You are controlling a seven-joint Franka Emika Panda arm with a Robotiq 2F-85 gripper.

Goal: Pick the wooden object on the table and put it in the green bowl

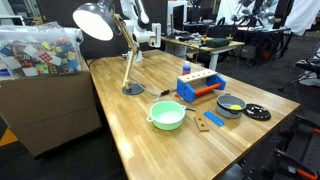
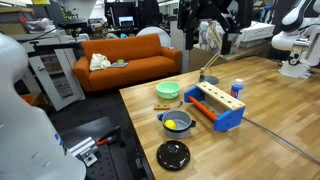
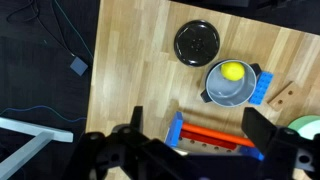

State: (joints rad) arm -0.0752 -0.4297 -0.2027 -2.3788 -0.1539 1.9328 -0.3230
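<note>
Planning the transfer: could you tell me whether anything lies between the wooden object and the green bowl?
Nothing visible: bare table separates the wooden object from the green bowl; the blue strip lies on its other side.

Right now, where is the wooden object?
In an exterior view the wooden object lies on the table between the green bowl and the grey bowl, beside the blue strip.

No text, label, brand or number can be read in any view. The colourful items in the clear plastic bin point(image 1: 40, 52) on the brown cardboard box point(image 1: 45, 115) are too small and blurred to make out. The blue-and-orange toy box point(image 1: 200, 87) on the light wooden tabletop point(image 1: 150, 70) shows no legible marking.
</note>
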